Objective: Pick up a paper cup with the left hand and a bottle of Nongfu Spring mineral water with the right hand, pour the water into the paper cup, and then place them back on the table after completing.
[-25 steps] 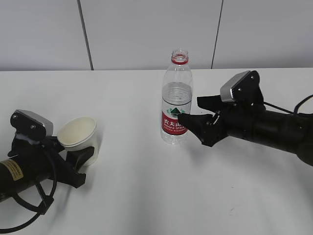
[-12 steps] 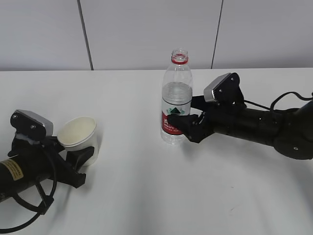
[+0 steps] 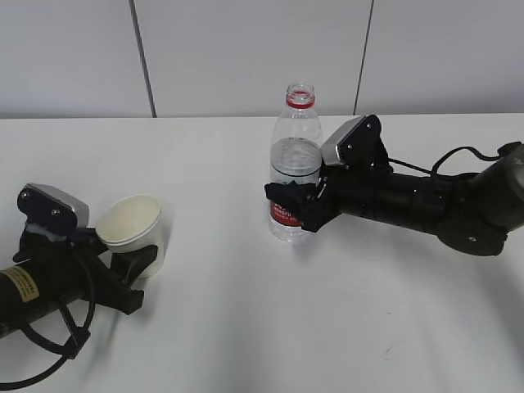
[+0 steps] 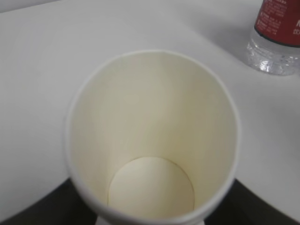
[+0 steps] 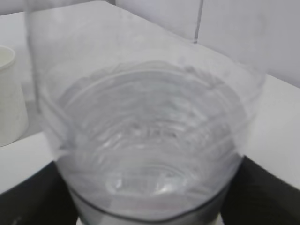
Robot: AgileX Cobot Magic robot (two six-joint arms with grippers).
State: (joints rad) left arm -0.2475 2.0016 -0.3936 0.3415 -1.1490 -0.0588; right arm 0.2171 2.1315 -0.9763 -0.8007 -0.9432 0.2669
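Note:
The white paper cup (image 3: 131, 225) stands at the left of the table (image 3: 246, 319), empty inside in the left wrist view (image 4: 150, 131). My left gripper (image 3: 135, 250), on the arm with the yellow sticker, is shut on the cup, with black fingers (image 4: 28, 211) at both its sides. The uncapped Nongfu Spring bottle (image 3: 295, 131) stands upright mid-table, with clear water (image 3: 295, 164) up to its shoulder. My right gripper (image 3: 293, 201) is open, with its jaws on either side of the red label. The bottle (image 5: 150, 140) fills the right wrist view between dark fingers (image 5: 272, 192).
A grey panelled wall (image 3: 246, 49) runs behind the table's far edge. The bottle's base (image 4: 276, 42) shows at the top right of the left wrist view, and the cup (image 5: 9, 98) at the left edge of the right wrist view. Cables trail from both arms.
My right arm has moved left toward the bottle until its jaws flank the label. The left arm, the cup and the bottle have not moved.

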